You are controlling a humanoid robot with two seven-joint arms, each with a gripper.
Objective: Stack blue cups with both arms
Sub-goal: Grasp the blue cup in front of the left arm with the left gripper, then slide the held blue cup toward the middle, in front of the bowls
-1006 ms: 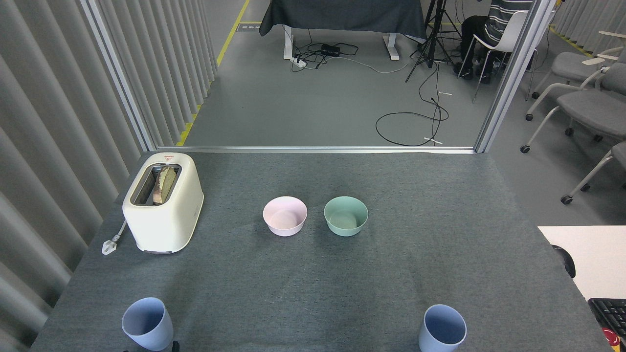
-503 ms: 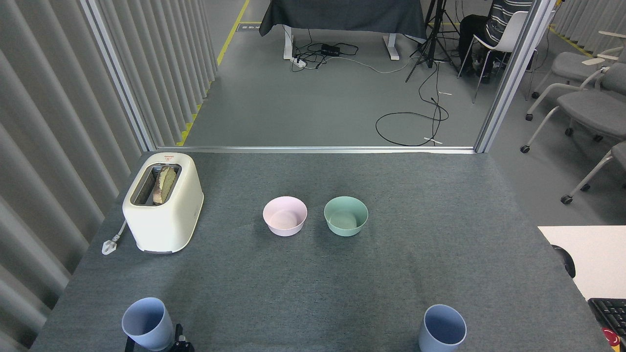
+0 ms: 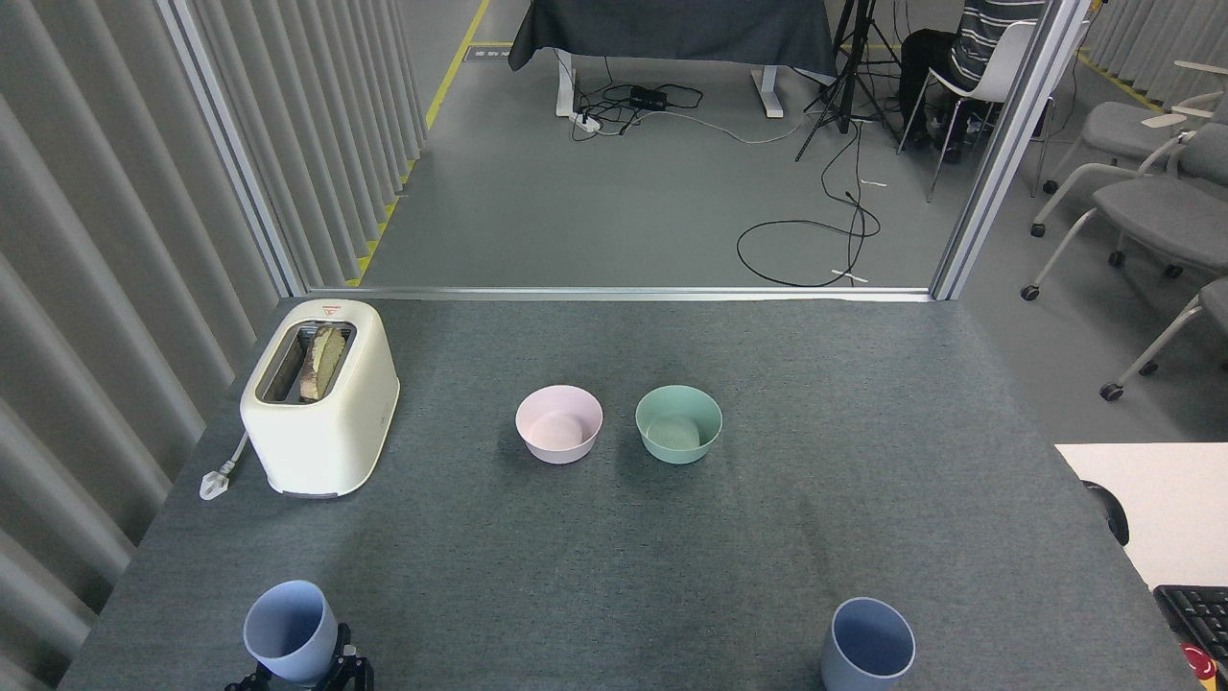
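Observation:
Two pale-blue cups stand upright near the table's front edge. The left blue cup (image 3: 290, 629) has the black fingers of my left gripper (image 3: 299, 672) on both sides of its base, shut against its lower wall; the base itself is hidden behind them. The right blue cup (image 3: 868, 645) stands alone at the front right with nothing touching it. My right gripper is out of view.
A cream toaster (image 3: 321, 395) with bread in its slot sits at the back left, its plug lying beside it. A pink bowl (image 3: 559, 423) and a green bowl (image 3: 678, 423) stand side by side mid-table. A white desk (image 3: 1151, 499) borders the right.
My left gripper has slid into view from the bottom edge and closed in around the left cup's base. That cup has shifted slightly right and up. The right cup has not moved.

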